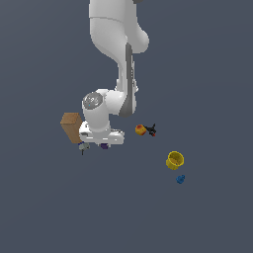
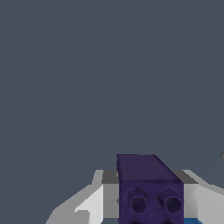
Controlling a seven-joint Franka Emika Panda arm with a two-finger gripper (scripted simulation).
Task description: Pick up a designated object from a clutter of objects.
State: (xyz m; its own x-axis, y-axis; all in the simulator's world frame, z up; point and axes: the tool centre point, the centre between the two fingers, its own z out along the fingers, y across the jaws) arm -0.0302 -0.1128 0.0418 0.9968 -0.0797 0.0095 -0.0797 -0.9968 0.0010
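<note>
1. The gripper point(image 1: 101, 143) is low over the surface point(image 1: 207, 74), its fingers point(image 2: 94, 203) clamped on the dark purple object point(image 2: 151, 192).
2. The tan box point(image 1: 72, 127) stands just beside it; a small grey item point(image 1: 84, 147) is near.
3. The orange-and-black piece point(image 1: 145, 130), yellow cup point(image 1: 175, 160) and blue piece point(image 1: 181, 179) lie well apart toward the exterior view's right, bare surface around them.

The purple lump point(image 2: 150, 192) sits between the jaws, beside the box point(image 1: 72, 127).
</note>
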